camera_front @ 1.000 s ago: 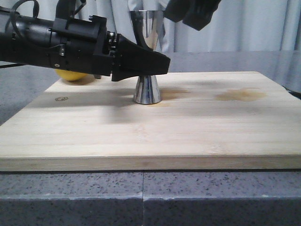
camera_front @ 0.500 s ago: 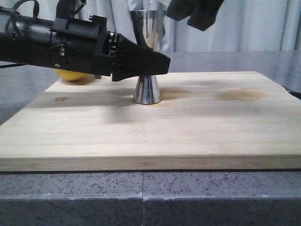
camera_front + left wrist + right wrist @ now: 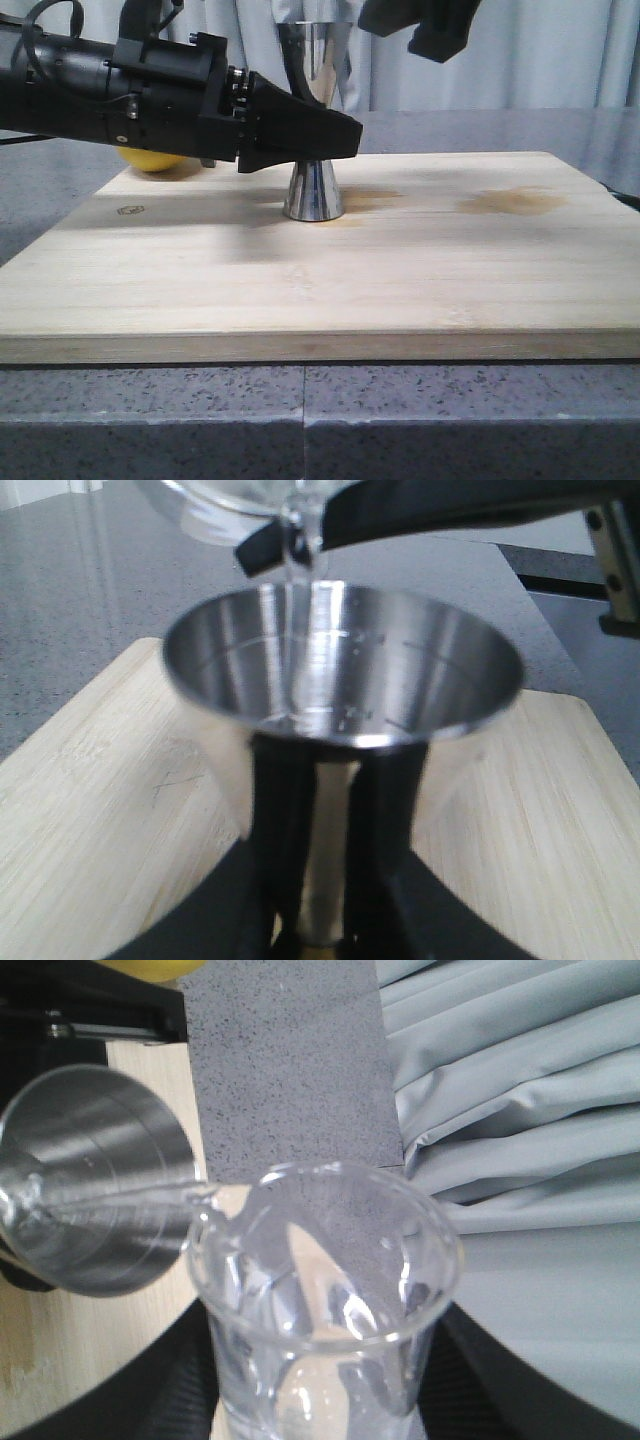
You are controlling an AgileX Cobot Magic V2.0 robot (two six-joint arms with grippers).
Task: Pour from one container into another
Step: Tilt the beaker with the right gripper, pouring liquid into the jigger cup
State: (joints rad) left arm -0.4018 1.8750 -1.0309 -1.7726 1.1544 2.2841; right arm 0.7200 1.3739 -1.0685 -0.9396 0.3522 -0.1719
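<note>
The steel jigger (image 3: 314, 190) stands upright on the wooden board (image 3: 400, 270), and my left gripper (image 3: 320, 135) is shut on its narrow waist. In the left wrist view the jigger's open cup (image 3: 340, 670) fills the middle, with dark fingers (image 3: 285, 840) pressed on either side of the stem. The clear glass beaker (image 3: 320, 1300) is tilted above the cup, held by my right gripper (image 3: 320, 1400). A thin clear stream (image 3: 110, 1195) runs from its lip into the jigger (image 3: 90, 1190). In the front view only my dark right gripper (image 3: 420, 22) shows above the cup; the beaker is hidden.
A yellow lemon (image 3: 150, 160) lies on the board's far left corner behind my left arm. Brownish wet stains (image 3: 510, 203) mark the board to the right of the jigger. The board rests on a grey speckled counter (image 3: 300, 420); grey curtains (image 3: 560, 50) hang behind.
My right gripper above the jigger has shifted slightly to the right and tipped a little further. The left arm and the jigger have stayed put.
</note>
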